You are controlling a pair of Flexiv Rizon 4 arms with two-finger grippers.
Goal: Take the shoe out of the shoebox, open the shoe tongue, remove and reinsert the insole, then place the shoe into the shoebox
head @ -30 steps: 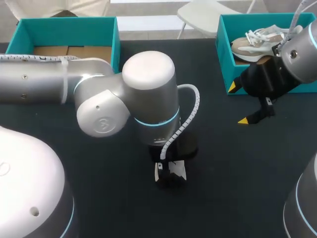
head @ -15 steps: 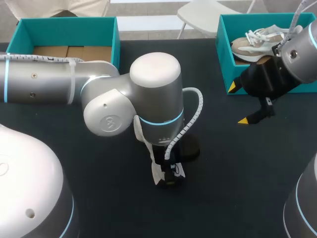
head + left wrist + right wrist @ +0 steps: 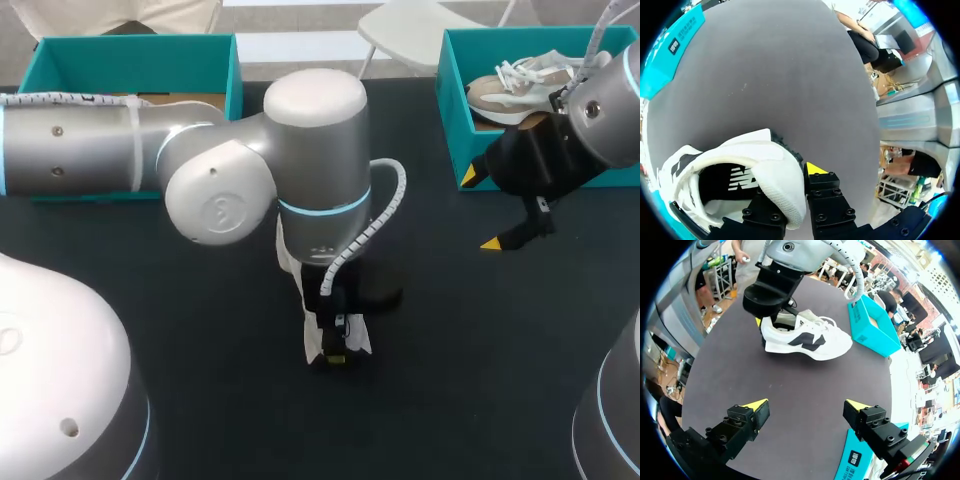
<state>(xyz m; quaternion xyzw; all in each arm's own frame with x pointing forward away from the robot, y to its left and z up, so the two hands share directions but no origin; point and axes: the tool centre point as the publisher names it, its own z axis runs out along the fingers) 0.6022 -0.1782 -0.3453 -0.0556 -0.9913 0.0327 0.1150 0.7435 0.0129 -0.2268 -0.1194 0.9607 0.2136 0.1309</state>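
Surface [image 3: 480, 340]: dark, your white sneaker [image 3: 807, 340] being lifted off it.
Left fingers [image 3: 815, 170]: clenched on its heel.
Right fingers [image 3: 756, 406]: spread, holding nothing.

robot lab: 2 arms [image 3: 310, 180] over a black table [image 3: 480, 350].

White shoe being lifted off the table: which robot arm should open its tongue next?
Probably the right. The left gripper is shut on the heel of the white sneaker with the black logo, lifting it off the dark table. The right gripper hangs open and empty, facing the sneaker's side.
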